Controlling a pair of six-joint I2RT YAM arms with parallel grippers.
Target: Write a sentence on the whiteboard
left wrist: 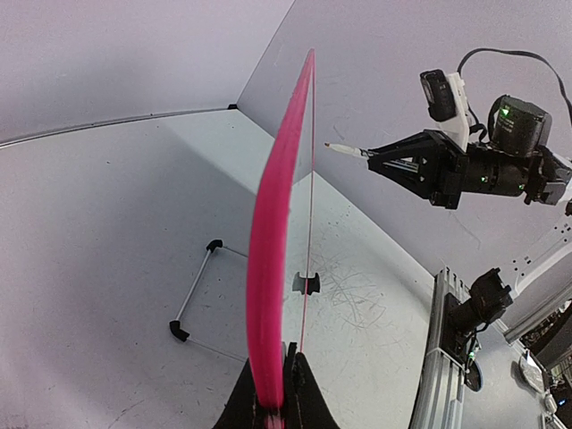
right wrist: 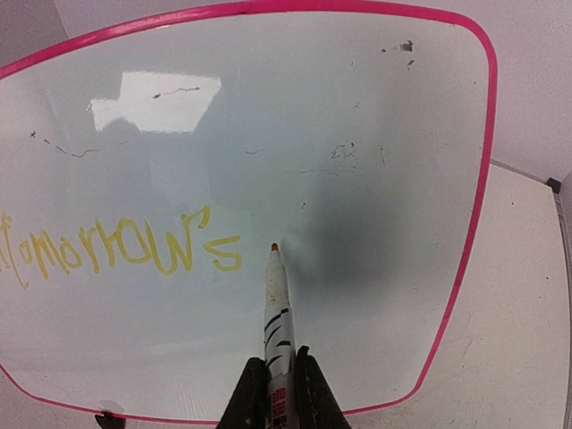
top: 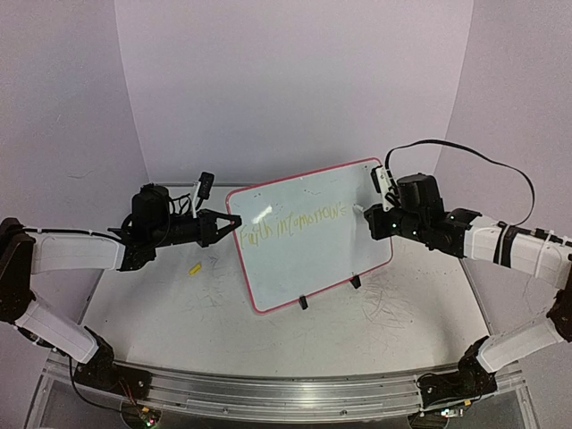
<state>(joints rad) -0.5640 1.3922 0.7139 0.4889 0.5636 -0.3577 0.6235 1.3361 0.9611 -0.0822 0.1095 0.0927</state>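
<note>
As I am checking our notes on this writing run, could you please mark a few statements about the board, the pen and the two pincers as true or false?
1. The left pincer is shut on the edge of the glossy white, pink-rimmed rectangular whiteboard. True.
2. The right pincer holds nothing. False: it is shut on a slim white marker.
3. The whiteboard lies flat on the white table. False: it stands on edge.
4. The yellow handwritten sentence ends in an "s". True.
5. The marker's tip sits left of the writing. False: in the right wrist view it points just right of that last letter.
</note>
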